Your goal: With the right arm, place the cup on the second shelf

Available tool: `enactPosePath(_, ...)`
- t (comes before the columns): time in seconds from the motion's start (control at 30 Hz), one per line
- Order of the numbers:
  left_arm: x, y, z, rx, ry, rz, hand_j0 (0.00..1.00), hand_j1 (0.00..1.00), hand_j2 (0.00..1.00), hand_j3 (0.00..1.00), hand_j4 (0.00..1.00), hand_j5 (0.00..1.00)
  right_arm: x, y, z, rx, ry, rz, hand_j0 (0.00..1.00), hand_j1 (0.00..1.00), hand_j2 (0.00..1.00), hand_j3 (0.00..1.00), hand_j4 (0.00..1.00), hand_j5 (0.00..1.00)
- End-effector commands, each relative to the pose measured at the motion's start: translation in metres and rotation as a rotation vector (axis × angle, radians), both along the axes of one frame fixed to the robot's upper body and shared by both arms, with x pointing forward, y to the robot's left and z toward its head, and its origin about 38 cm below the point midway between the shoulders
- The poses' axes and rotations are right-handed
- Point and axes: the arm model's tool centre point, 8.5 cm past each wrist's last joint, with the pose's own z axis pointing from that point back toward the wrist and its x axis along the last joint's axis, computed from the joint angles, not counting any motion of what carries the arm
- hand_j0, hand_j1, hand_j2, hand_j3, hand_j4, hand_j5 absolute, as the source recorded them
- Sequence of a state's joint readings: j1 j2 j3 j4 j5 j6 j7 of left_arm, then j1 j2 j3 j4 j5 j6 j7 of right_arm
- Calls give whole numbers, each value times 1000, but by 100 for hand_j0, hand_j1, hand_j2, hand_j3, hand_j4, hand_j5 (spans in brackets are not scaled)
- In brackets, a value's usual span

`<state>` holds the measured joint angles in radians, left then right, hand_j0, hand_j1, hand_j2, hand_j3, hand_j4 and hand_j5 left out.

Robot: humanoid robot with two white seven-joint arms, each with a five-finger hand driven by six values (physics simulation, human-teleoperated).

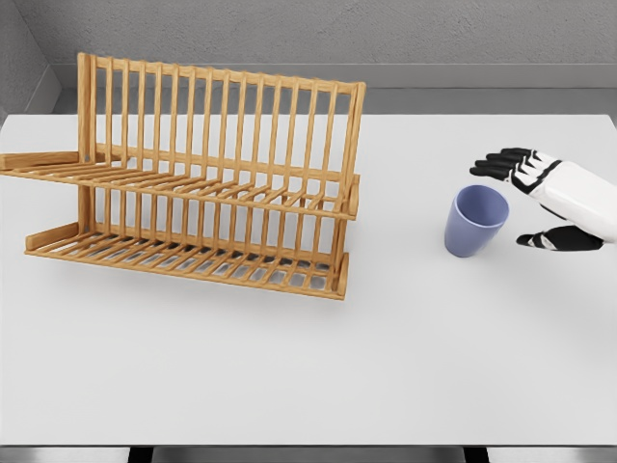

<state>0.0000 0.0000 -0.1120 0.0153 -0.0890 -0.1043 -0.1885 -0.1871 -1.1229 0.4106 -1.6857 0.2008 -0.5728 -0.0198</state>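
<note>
Cup (pixel 475 220) stands on worktop (pixel 386 367), ungrasped; right hand (pixel 549 198) beside it, fingers (pixel 496 162) spread; rack (pixel 202 174) shelf placement remains.

**Surroundings: table and walls**

I see a plain white table (pixel 289 386) filling most of the view. A grey textured wall (pixel 386 29) stands behind it, with a darker grey band (pixel 482 99) along its base. Lighting is even and soft.

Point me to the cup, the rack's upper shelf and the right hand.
blue cup (pixel 474 224): head view, outer wall below the rim.
upper shelf (pixel 193 183): head view, slats of the wooden dish rack's higher tier.
right hand (pixel 542 198): head view, palm between spread fingers and thumb.
</note>
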Motion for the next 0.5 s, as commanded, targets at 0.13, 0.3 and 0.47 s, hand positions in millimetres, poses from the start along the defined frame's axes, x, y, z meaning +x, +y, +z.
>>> enactPosePath(0.13,0,0,0,0,0,0,100,100,100,100,100,100,9,-3,19,16,-52,-21,100,100,100,100,100,100)
enactPosePath(0.3,0,0,0,0,0,0,100,100,100,100,100,100,25,-6,27,-238,89,5,100,100,100,100,100,100)
enactPosePath(0.47,0,0,0,0,0,0,100,100,100,100,100,100,37,-24,29,-360,183,-22,100,100,100,100,100,100)
